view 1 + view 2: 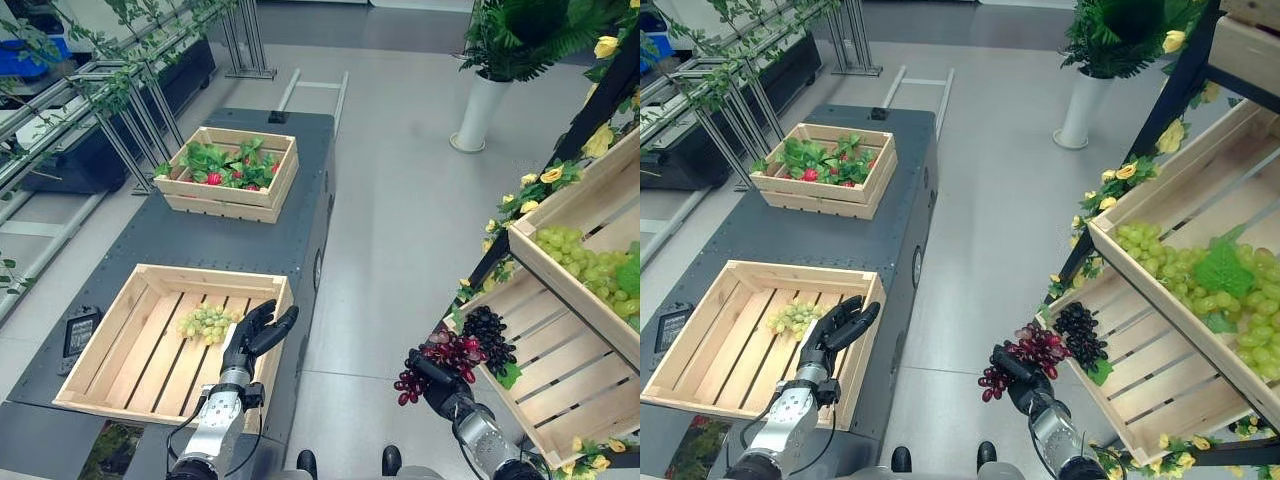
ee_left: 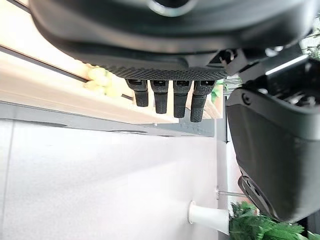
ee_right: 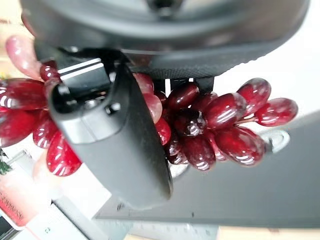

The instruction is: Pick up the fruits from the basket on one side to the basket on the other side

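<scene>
My right hand [image 1: 440, 385] is shut on a bunch of red grapes [image 1: 445, 360], held above the floor just left of the slanted wooden shelf crate [image 1: 560, 380]; the wrist view shows its thumb [image 3: 115, 140] across the red grapes [image 3: 210, 125]. A bunch of black grapes [image 1: 490, 338] lies in that shelf crate. Green grapes [image 1: 585, 265] fill the upper shelf crate. My left hand [image 1: 255, 335] is open, fingers straight, over the right rim of the near wooden crate [image 1: 110, 335] on the dark table. A green grape bunch [image 1: 205, 322] lies inside it, just left of the hand.
A far wooden crate [image 1: 232, 172] with leaves and red fruit sits at the back of the dark table [image 1: 200, 240]. A white vase with a plant [image 1: 478, 110] stands on the floor. Yellow flowers [image 1: 550, 175] trim the shelf. A metal rack [image 1: 110, 110] runs along the left.
</scene>
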